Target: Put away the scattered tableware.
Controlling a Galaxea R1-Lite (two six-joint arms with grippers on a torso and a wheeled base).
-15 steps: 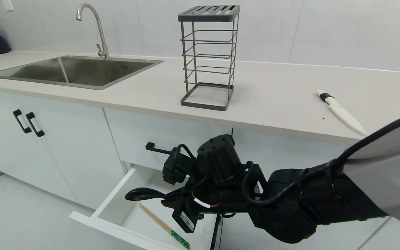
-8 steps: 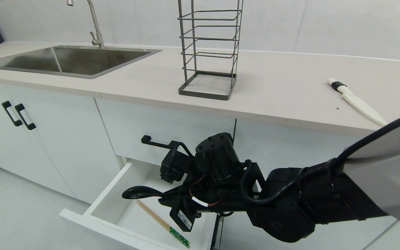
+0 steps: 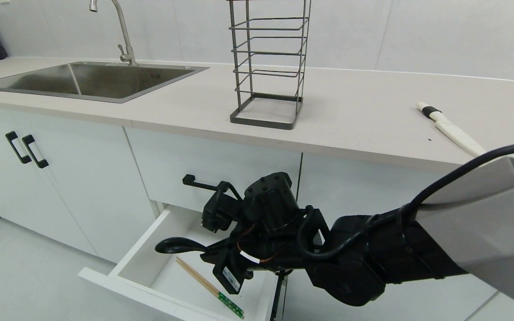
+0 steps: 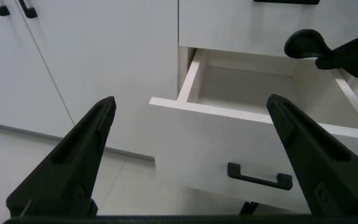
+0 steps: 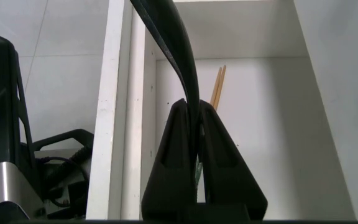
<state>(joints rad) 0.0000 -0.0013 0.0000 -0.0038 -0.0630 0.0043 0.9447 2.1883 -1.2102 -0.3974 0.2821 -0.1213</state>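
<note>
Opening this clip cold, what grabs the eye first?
The right gripper, shut on a black spoon, hangs over the open drawer, where a pair of chopsticks lies. On the counter above, a white knife lies at the right, apart from a tall wire rack.

Surfaces before me. Spoon (image 3: 179, 245): glossy black, smooth, plastic-looking, pinched between the matt black fingers (image 5: 166, 162) of my right pincer (image 5: 194, 115). Chopsticks (image 3: 200, 278) on the drawer floor: pale bare wood, ends banded in a green pattern. Drawer (image 3: 140, 249): smooth white panel, satin finish; its handle (image 4: 258, 180) matt black. At twelve o'clock, rack (image 3: 268, 71): dark grey wire, matt metal. At ten o'clock, sink (image 3: 105, 78): brushed steel, with a shinier metal tap (image 3: 121, 26). Counter (image 3: 355, 111): beige, matt, even. At two o'clock, knife (image 3: 451, 131): smooth off-white, one black band on the handle.
</note>
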